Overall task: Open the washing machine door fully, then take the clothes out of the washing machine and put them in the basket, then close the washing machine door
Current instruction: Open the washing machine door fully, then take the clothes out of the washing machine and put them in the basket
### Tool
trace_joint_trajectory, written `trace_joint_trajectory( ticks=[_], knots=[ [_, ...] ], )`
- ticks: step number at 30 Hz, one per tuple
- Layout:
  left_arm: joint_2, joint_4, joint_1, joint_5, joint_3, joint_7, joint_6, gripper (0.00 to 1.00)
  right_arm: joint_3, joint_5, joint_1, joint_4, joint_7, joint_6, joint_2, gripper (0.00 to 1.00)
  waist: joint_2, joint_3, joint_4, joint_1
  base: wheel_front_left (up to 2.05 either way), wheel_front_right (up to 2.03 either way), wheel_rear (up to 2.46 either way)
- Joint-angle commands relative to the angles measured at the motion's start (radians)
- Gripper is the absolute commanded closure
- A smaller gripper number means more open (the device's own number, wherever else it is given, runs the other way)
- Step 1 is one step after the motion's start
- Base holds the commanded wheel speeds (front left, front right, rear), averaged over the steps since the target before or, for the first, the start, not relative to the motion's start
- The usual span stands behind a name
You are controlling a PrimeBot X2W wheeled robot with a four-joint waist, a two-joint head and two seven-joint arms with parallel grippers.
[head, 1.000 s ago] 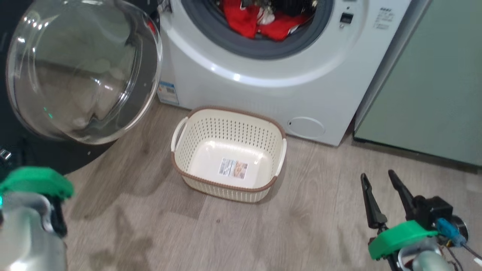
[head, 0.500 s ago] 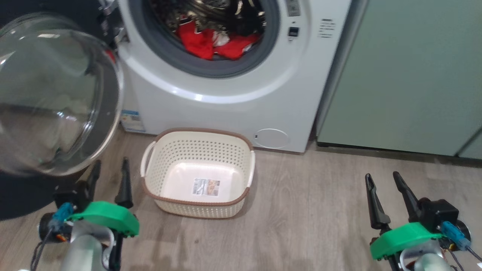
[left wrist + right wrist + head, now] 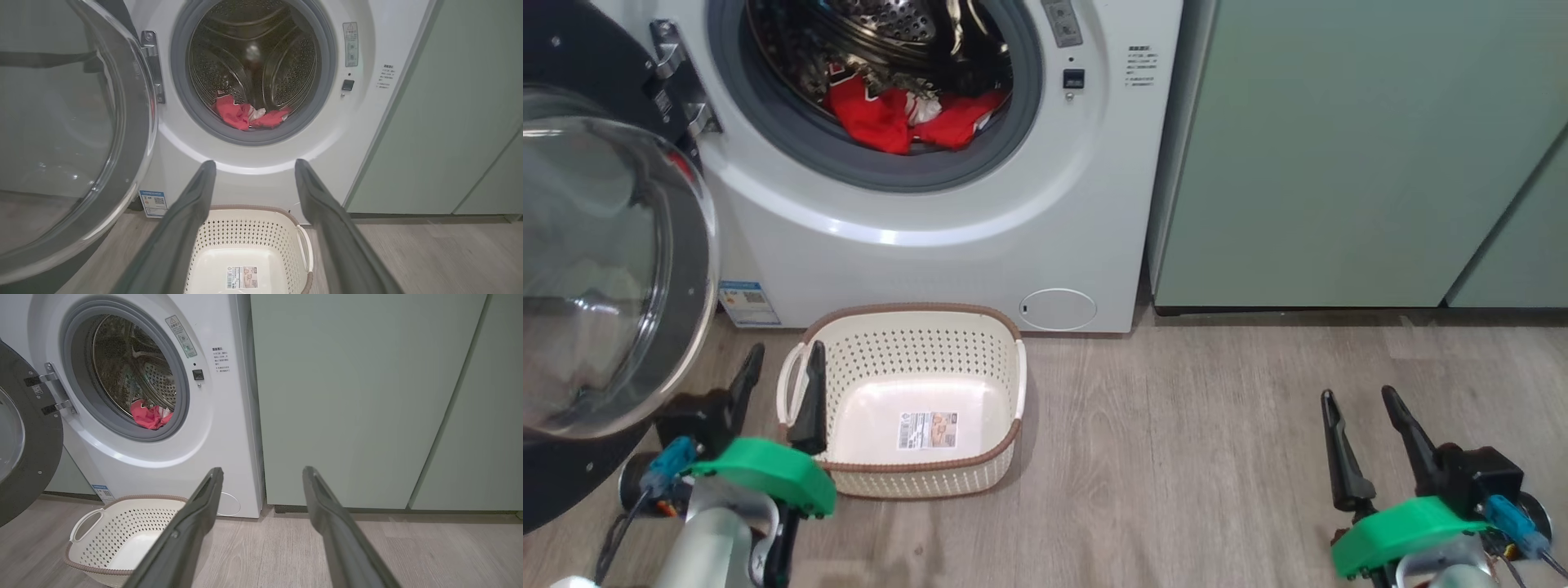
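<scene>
The white washing machine (image 3: 931,245) stands with its door (image 3: 596,269) swung open to the left, glass bowl bulging toward me. Red clothes (image 3: 898,118) lie at the drum's front lip; they show as clothes (image 3: 245,116) in the left wrist view and clothes (image 3: 149,415) in the right wrist view. The cream basket (image 3: 907,327) sits on the floor before the machine, with nothing but a label inside. My left gripper (image 3: 786,358) hovers open at the basket's left handle. My right gripper (image 3: 1360,398) stands open low at the right, far from the basket. Both hold nothing.
Pale green cabinets (image 3: 1339,155) stand right of the machine. Wood-look floor (image 3: 1176,457) stretches between the basket and my right gripper. The open door (image 3: 65,134) crowds the left side, close beside my left arm.
The head camera has tilted up and shifted, so the drum now shows deeper. My left gripper has moved over to the basket's left handle, open. The right gripper has shifted a little.
</scene>
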Motion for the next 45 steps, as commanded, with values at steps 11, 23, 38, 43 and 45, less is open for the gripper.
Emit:
trace_joint_trajectory(
  ticks=[11, 23, 38, 43, 45],
  knots=[
    [0.03, -0.031, -0.034, 0.005, 0.051, -0.007, -0.006, 0.0, 0.0, -0.017, -0.009, -0.045, -0.011, -0.001, -0.011, 0.0, 0.0, -0.009, -0.016, 0.0, 0.0, 0.0, 0.0],
    [0.027, -0.003, -0.049, -0.027, 0.034, -0.007, -0.006, 0.0, -0.005, -0.015, -0.008, -0.044, -0.011, -0.001, -0.008, 0.0, 0.0, -0.008, -0.014, 0.0, 0.0, 0.0, 0.0],
    [0.049, 0.003, -0.068, -0.057, -0.003, -0.007, -0.006, 0.0, -0.01, -0.009, -0.013, -0.037, -0.011, -0.001, -0.005, 0.0, 0.0, 0.007, -0.019, 0.0, 1.28, -1.28, 0.0],
    [0.048, 0.0, -0.076, -0.042, 0.005, -0.007, -0.006, 0.0, -0.011, -0.01, -0.013, -0.037, -0.011, -0.001, -0.005, 0.0, 0.0, 0.009, -0.016, 0.0, 2.16, -1.99, -0.17],
    [0.044, -0.006, -0.077, -0.033, 0.014, -0.007, -0.006, 0.0, -0.011, -0.01, -0.014, -0.037, -0.011, -0.001, -0.004, 0.0, 0.0, 0.01, -0.015, 0.0, 1.82, -1.62, -0.19]
  ],
)
